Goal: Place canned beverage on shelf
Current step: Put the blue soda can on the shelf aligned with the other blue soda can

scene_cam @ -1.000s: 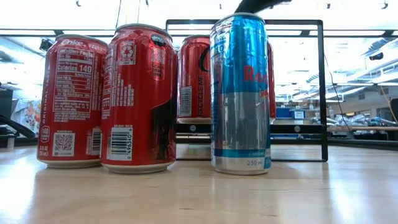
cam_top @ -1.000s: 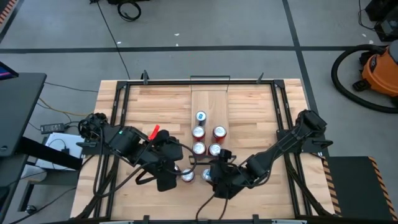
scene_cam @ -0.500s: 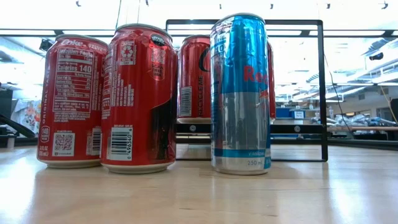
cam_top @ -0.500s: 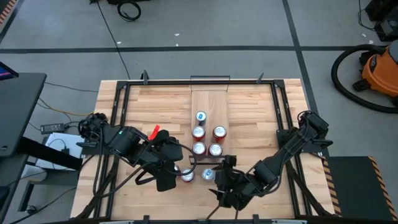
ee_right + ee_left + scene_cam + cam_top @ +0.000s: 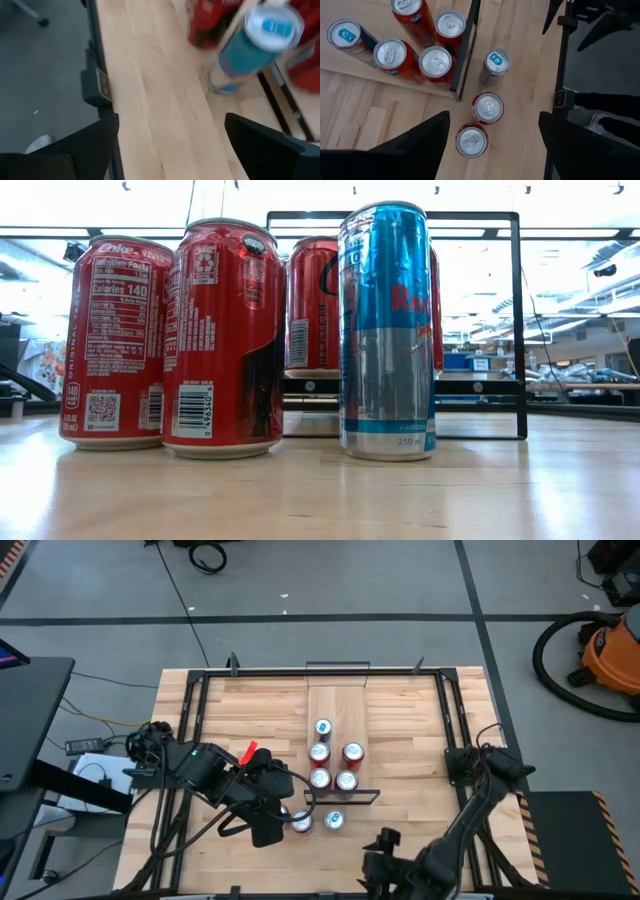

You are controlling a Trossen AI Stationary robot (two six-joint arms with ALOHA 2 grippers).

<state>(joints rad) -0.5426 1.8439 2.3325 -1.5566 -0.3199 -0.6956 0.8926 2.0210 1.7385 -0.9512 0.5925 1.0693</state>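
Five cans stand on the shelf (image 5: 337, 730), and three more wait on the tabletop (image 5: 410, 735) just off its near end: two red cans and a blue-and-silver can (image 5: 334, 821). Left to right in the high view: the left gripper (image 5: 268, 823) hovers over the near red can (image 5: 471, 141), fingers spread wide with nothing between them, unchanged over the last second. The right gripper (image 5: 380, 858) has pulled away from the blue-and-silver can toward the table's near edge, fingers apart and empty; a second ago it sat right beside that can. My reading: the right arm gave up or finished its approach without lifting, so that can remains to be shelved, and the right arm looks next to act. Writing, low view: the leftmost red can (image 5: 116, 342) carries "ORIGINAL TASTE", "Calories 140" and a QR code; its neighbour (image 5: 224, 337) shows a barcode and recycling mark; the blue can reads "250 ml". Left wrist view: one shelved can (image 5: 411, 15) says "Fanta".
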